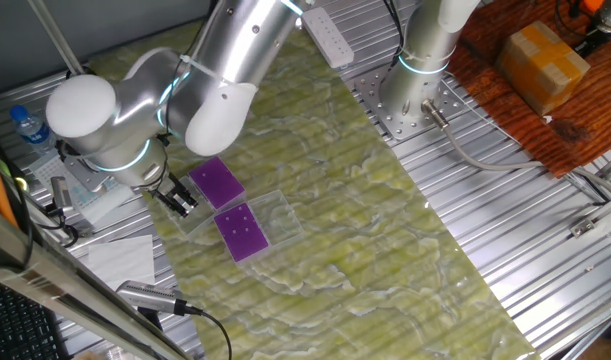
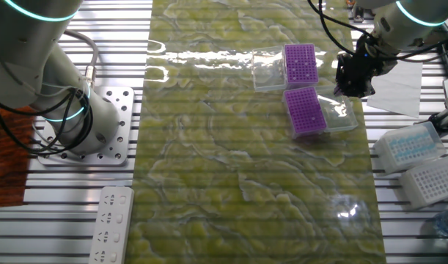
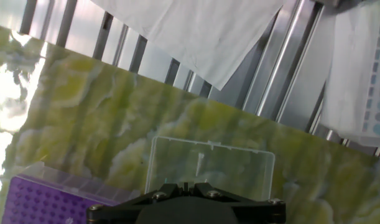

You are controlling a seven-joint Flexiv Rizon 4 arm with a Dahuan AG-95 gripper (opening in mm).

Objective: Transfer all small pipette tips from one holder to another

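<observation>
The black two-finger gripper (image 1: 182, 201) hovers just left of two purple perforated tip holders (image 1: 217, 182) (image 1: 242, 231) in clear hinged plastic boxes on the green-yellow mat (image 1: 365, 230). It is closed; nothing appears held. The small whitish pipette tips (image 1: 239, 225) dot the near holder. Good practice: centre vertically above one tip, descend straight, avoid neighbours.

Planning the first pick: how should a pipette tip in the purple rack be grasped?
Probably by its open top end, coming straight down: the pipette tips show only as pale dots in the purple rack, so the sides look unreachable. The gripper sits beside it.
</observation>
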